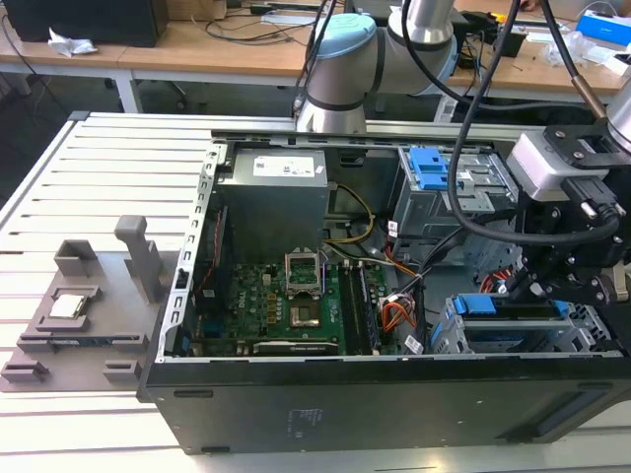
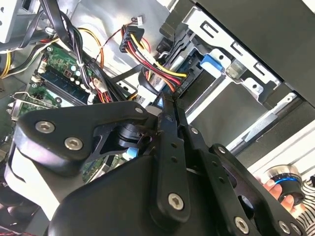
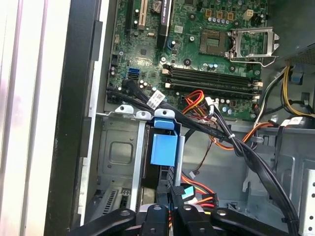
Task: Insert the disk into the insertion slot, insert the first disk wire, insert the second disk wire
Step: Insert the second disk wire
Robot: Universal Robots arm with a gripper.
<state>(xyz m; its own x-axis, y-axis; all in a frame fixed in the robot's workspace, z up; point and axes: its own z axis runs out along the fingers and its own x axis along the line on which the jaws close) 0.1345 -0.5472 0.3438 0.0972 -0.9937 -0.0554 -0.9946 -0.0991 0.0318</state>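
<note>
hand: the black hand (image 3: 174,199) sits low inside the open computer case, its fingers drawn together on a small black connector with a light blue tag, at the end of a red, yellow and black wire bundle (image 3: 199,189); in the second wrist view the fingers (image 2: 167,123) meet at the same plug.
disk: the disk (image 3: 162,150) lies in the insertion slot, its blue carrier tab facing the hand, just beside the fingertips; in the exterior view its blue edge (image 1: 513,307) shows along the top of the cage.
insertion slot: the silver-grey cage (image 1: 473,340) stands in the case's near corner on the exterior view's right.
wires: a black cable run (image 3: 197,125) crosses above the disk toward the motherboard.
motherboard: green board (image 1: 296,310) in the middle of the case floor, with an open processor socket.
upper cage: taller grey cage with a blue latch (image 1: 434,168), well apart from the hand.
table: slatted white table (image 1: 89,177) under the case, with a grey fixture (image 1: 89,315) on the exterior view's left.
</note>
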